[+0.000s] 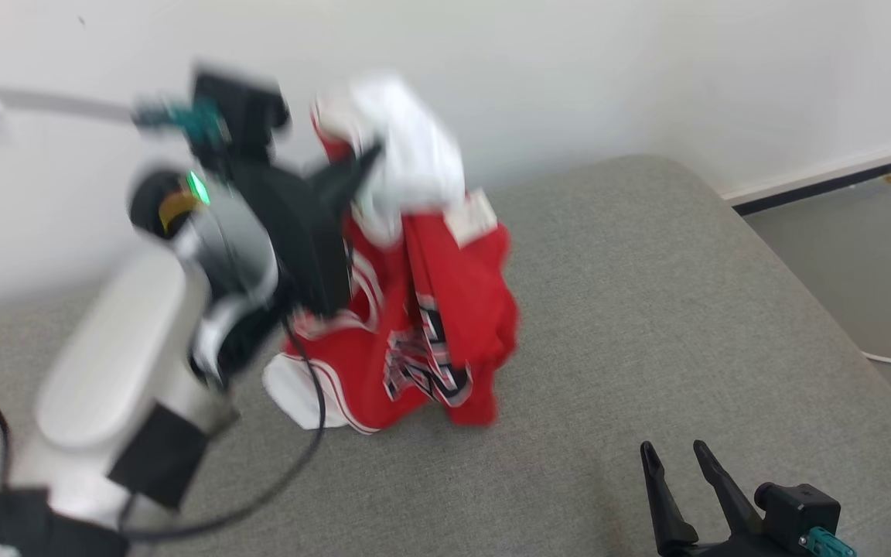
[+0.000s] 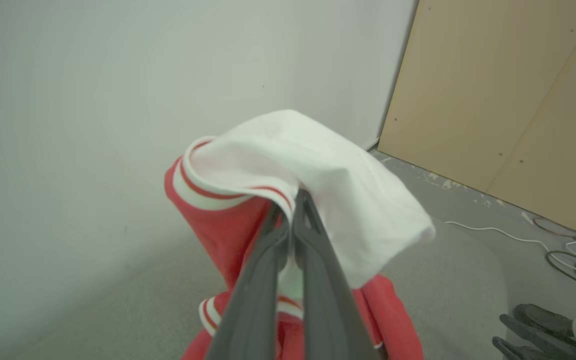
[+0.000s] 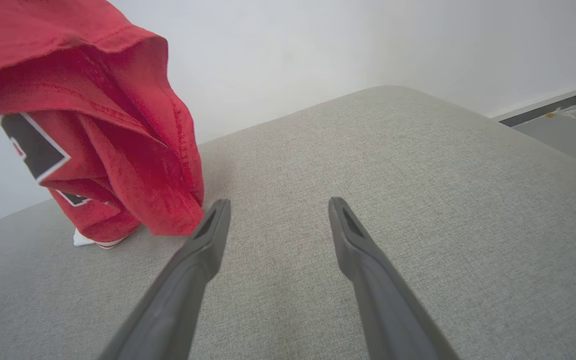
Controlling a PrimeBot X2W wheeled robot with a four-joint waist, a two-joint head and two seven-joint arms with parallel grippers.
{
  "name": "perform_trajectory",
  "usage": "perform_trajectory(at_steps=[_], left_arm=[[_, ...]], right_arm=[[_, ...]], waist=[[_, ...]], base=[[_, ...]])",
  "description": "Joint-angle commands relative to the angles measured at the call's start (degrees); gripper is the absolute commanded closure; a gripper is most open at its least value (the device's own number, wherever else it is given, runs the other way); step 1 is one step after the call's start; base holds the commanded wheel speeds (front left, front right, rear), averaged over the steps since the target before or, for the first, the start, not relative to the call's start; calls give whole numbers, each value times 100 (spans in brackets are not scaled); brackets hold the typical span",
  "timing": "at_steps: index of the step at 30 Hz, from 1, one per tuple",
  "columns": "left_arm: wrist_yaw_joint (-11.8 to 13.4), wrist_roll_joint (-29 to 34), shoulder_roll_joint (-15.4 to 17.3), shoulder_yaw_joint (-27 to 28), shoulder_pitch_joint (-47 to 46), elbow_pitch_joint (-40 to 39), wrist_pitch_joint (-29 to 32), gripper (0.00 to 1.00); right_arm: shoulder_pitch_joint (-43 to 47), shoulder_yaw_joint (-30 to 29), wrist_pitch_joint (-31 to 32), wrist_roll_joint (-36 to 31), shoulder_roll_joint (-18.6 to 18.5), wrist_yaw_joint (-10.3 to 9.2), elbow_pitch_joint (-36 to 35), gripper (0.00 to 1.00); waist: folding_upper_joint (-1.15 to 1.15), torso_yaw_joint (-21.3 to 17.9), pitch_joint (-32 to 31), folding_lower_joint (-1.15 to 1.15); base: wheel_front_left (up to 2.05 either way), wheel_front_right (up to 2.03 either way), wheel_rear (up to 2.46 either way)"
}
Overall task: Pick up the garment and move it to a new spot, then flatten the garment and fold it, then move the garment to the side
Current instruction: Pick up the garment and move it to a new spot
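Grey padded table (image 1: 685,309) against a white wall. The left end effector (image 2: 290,200) pinches the red-and-white garment (image 1: 445,325), whose hem rests on the table, so it's best to lift clear before carrying. The right end effector (image 1: 673,449) sits open nearby.

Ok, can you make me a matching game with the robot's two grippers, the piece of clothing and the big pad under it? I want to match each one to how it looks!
Things:
1. left gripper
2. right gripper
3. garment
4. pad

Match with:
A. grey
B. jaws wide apart, nothing between them
C. red and white
D. jaws shut on cloth

Right pairs: 1-D, 2-B, 3-C, 4-A.
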Motion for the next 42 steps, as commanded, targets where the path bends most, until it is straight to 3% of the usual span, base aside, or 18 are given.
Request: perform_trajectory(at_steps=[1, 2, 3, 4, 5, 9, 14, 20, 25, 32, 36, 42], left_arm=[[-3, 42, -7, -114, 403, 137, -137, 100], [-3, 103, -18, -199, 556, 203, -236, 100], [42, 436, -172, -504, 1186, 639, -897, 87], [50, 552, -223, -612, 1353, 808, -1081, 32], [74, 577, -302, -681, 1510, 961, -1244, 0], [261, 851, -611, -827, 1943, 1542, -2088, 0], [428, 751, -851, -668, 2280, 1922, -2852, 0], [663, 463, -943, 54, 2721, 1653, -3916, 0], [699, 839, -861, 1042, 3414, 398, -3985, 0], [438, 1985, -1057, 2240, 4704, -1227, -3990, 0], [278, 2455, -1144, 2562, 5322, -1474, -3990, 0], [190, 3047, -1027, 2815, 5874, -1333, -3990, 0]], right_arm=[[11, 4, -45, -7, 6, -12, -23, 0], [0, 7, -44, -18, 6, -12, -28, 0], [-84, 65, -25, 5, 6, -12, -15, 0], [-103, 87, -10, 22, 6, -12, 0, 0], [-119, 116, -4, 42, 6, -12, 18, 0], [-148, 158, -12, 53, 3, -12, 93, 0], [-135, 143, 15, -12, 5, -12, 119, 0], [24, -13, 81, -85, 4, -12, 4, 0], [139, -121, 150, -120, 6, -12, -125, 0], [217, -250, 69, -186, 4, -12, -188, 0], [271, -313, -65, -267, 4, -12, -164, 0], [404, -420, -112, -405, -57, -12, -97, 0]], waist=[[0, 0, 52, 0], [0, 28, 55, 0], [0, 181, 64, 0], [0, 223, 70, 0], [0, 258, 69, 0], [0, 439, 79, 0], [0, 607, 34, 0], [0, 844, -49, 0], [0, 1072, -115, 0], [0, 1321, -261, 0], [0, 1439, -347, 0], [0, 1572, -405, 0]], base=[[0, 0, 0], [0, 0, 0], [0, 0, 0], [0, 0, 0], [0, 0, 0], [0, 0, 0], [0, 0, 0], [0, 0, 0], [0, 0, 0], [0, 0, 0], [0, 0, 0], [0, 0, 0]])
